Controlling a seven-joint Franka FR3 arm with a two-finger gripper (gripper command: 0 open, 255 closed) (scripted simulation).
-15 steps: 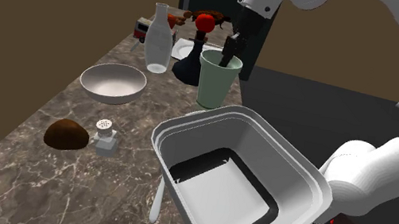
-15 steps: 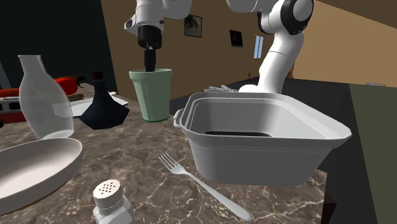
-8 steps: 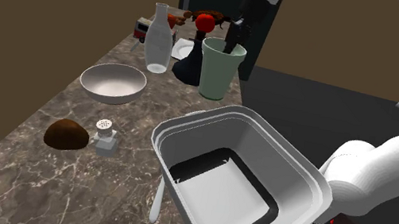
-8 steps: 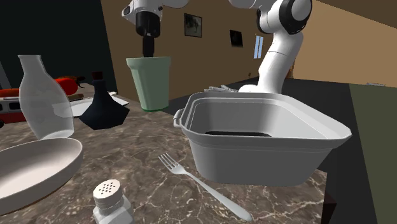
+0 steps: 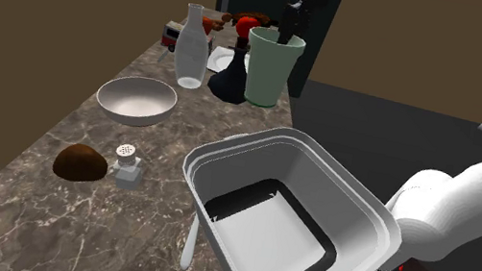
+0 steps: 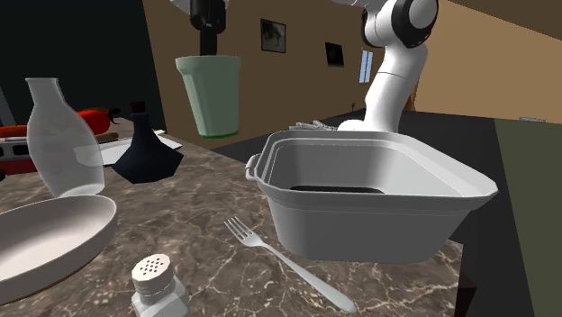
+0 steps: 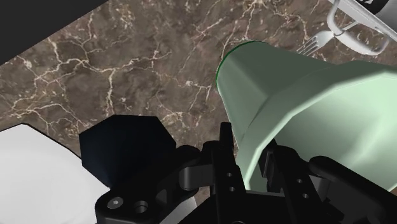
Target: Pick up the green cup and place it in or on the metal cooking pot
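Pale green cup [image 6: 211,95] hangs clear above the marbled bench [image 6: 207,194]. Black fingers [image 7: 224,159] are pinching its rim, with the big grey square pot [image 6: 360,216] nearby.

A kitchen: marble counter [image 5: 6,208], cooking pot [image 6: 360,223], bowl [image 5: 136,100], fork [image 6: 279,258].

The black gripper [image 6: 210,43] pinches the rim of the green cup [image 6: 211,97] from above, and the cup hangs upright, clear of the brown marble counter [image 6: 212,203]. To its right stands the squarish pale grey cooking pot [image 6: 360,225], well apart from the cup, with the white arm [image 6: 393,86] rising behind it. Nearer the camera lie a fork [image 6: 281,261], a salt shaker [image 6: 155,285] and a white bowl [image 6: 45,241], with a clear glass carafe [image 6: 61,140] and a dark flask [image 6: 144,151] behind them.
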